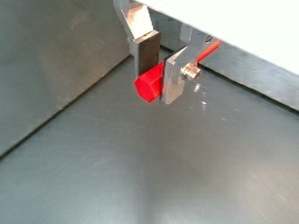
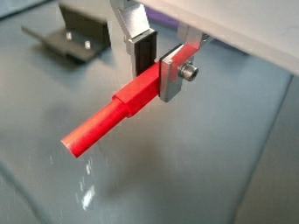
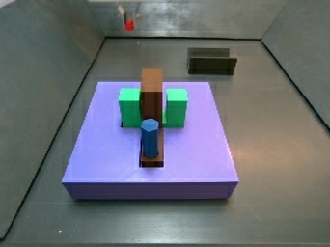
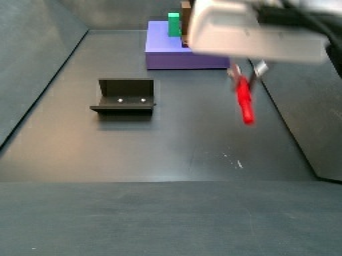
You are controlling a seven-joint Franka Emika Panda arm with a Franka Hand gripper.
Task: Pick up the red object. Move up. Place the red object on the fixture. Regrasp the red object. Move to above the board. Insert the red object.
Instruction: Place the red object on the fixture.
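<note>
Two jaws of the raised gripper (image 2: pixel 156 59) clamped on the red object (image 2: pixel 111 118).

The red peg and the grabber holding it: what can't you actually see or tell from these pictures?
- Side view: the gripper is mostly hidden by the blurred white arm; its fingers hardly show.
- Side view from behind the board: the red peg is a tiny speck at the far edge.
- Wrist view: the peg is foreshortened; length unclear.
- Fixture: out of the frame in one wrist view.
</note>
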